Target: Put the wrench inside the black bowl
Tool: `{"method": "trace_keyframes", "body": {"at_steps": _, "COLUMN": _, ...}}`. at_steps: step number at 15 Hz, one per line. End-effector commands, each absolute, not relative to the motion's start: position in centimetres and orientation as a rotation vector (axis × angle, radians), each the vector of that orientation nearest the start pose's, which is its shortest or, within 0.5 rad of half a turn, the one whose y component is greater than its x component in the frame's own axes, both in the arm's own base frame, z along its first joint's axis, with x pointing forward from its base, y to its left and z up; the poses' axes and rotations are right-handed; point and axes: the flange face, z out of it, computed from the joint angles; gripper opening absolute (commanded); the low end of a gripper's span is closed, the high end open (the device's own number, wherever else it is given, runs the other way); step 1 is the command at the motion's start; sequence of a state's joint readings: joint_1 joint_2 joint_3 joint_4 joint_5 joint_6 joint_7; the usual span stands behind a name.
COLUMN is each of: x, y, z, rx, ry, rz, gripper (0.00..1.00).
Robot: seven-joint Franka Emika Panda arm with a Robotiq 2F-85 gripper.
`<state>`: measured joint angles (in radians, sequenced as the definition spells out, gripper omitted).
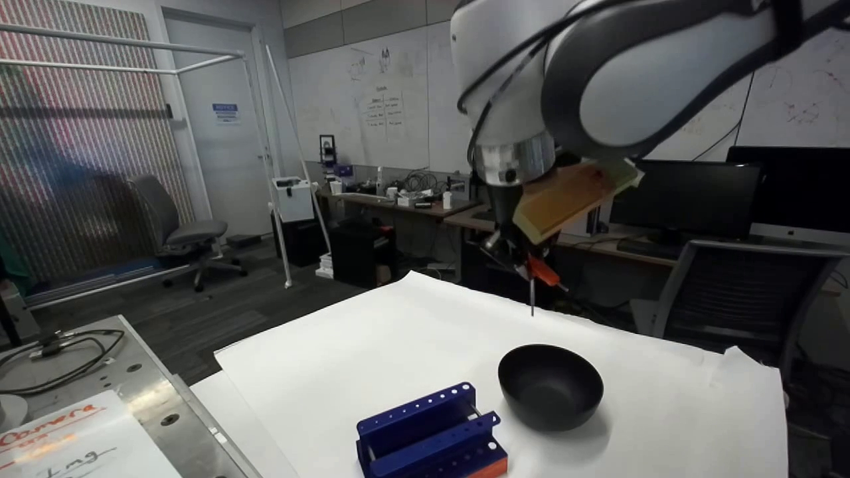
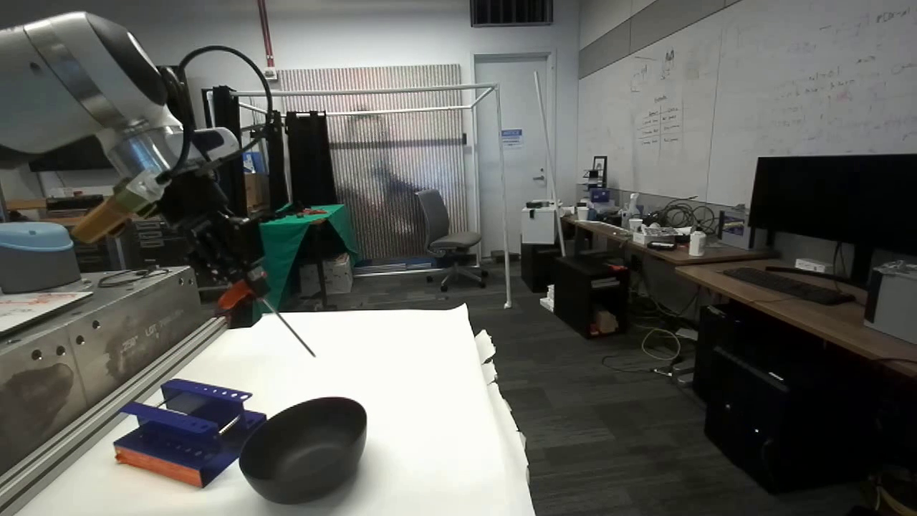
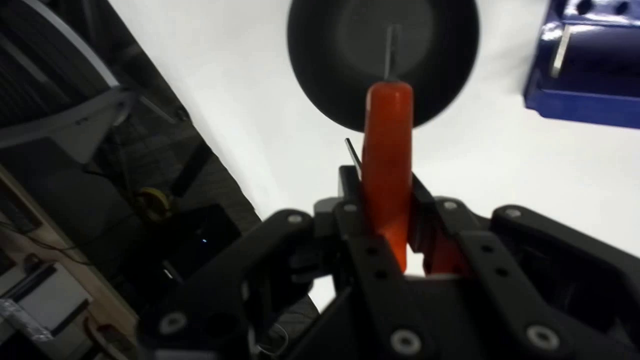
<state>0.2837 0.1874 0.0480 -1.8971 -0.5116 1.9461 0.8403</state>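
Handwriting (image 1: 51,425) in orange-red reads "Camera" while the hand (image 3: 386,191) grips the wrench (image 3: 389,132).

The black bowl (image 1: 550,388) looks matt, the blue rack (image 3: 600,65) glossy

Orange-handled wrench (image 3: 388,145), black bowl (image 1: 551,398), blue rack (image 1: 431,446)
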Motion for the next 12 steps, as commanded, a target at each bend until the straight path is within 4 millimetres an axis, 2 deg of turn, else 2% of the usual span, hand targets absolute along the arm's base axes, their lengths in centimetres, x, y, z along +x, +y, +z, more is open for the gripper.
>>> {"method": "trace_keyframes", "body": {"at_steps": 1, "x": 57.6, "y": 14.5, "z": 34.2, "rx": -3.68, "ry": 0.536, "rz": -0.055, "gripper": 0.12}}
{"method": "trace_keyframes", "body": {"at_steps": 4, "x": 57.9, "y": 14.5, "z": 29.3, "rx": -3.674, "ry": 0.449, "rz": 0.121, "gripper": 0.13}}
{"method": "trace_keyframes", "body": {"at_steps": 7, "x": 58.4, "y": 14.9, "z": 26.2, "rx": -3.656, "ry": 0.38, "rz": 0.139, "gripper": 0.13}}
{"method": "trace_keyframes", "body": {"at_steps": 8, "x": 58.5, "y": 15.0, "z": 25.6, "rx": -3.651, "ry": 0.37, "rz": 0.148, "gripper": 0.46}}
{"method": "trace_keyframes", "body": {"at_steps": 9, "x": 58.7, "y": 15.0, "z": 25.2, "rx": -3.64, "ry": 0.363, "rz": 0.151, "gripper": 0.47}}
{"method": "trace_keyframes", "body": {"at_steps": 10, "x": 58.7, "y": 15.0, "z": 24.9, "rx": -3.639, "ry": 0.361, "rz": 0.162, "gripper": 0.53}}
{"method": "trace_keyframes", "body": {"at_steps": 12, "x": 58.7, "y": 15.3, "z": 25.3, "rx": -3.612, "ry": 0.307, "rz": 0.185, "gripper": 0.69}}
